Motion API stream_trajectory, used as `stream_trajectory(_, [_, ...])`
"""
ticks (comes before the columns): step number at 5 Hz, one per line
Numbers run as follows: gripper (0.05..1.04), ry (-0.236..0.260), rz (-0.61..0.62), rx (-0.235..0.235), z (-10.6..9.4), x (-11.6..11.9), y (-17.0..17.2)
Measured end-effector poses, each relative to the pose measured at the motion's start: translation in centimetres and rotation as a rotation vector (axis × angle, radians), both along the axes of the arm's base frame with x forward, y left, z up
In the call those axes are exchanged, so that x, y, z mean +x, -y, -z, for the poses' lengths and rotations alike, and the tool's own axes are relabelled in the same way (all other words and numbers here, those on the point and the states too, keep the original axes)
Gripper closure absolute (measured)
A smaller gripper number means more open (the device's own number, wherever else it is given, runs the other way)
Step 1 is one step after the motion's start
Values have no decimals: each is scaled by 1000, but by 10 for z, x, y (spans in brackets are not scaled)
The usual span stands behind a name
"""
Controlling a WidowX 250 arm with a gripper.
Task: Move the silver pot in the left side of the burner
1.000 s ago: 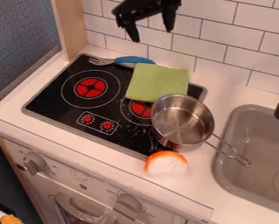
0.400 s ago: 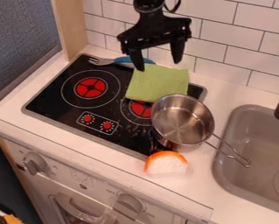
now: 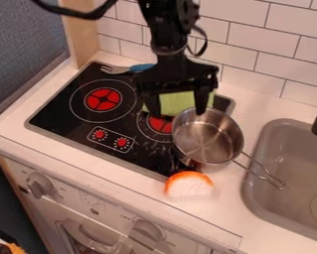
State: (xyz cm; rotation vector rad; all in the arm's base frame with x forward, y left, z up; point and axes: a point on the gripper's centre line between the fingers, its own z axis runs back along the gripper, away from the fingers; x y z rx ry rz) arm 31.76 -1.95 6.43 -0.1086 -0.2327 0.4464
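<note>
Your pincer has come down and toward you from beside the tiled wall, so that it now hangs over the green cloth and the far rim of the pot; the pot itself lies where it did. Nearest you are the white oven front and its knobs. Behind them, on the white tabletop, sits an orange-and-white piece, close to the pot's near side. You'll find the silver pot upright over the right edge of the black cooktop, partly covering the right burner, with its wire handle reaching over the grey sink. The left burner lies well apart from it. Your pincer is wide open, fingers pointing down, and grips nothing; one fingertip overlaps the pot's far rim, but you cannot tell here whether they touch. The cloth shows between and behind the fingers. Farther back, a fork and a blue handle lie along the cooktop's far edge.
</note>
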Motion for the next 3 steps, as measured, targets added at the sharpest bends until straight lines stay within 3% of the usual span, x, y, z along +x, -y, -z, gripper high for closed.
stream_trajectory(1, [85,21,27,-11,4,-1,5])
stream_trajectory(3, [85,-52,44,-20,41,-1,8])
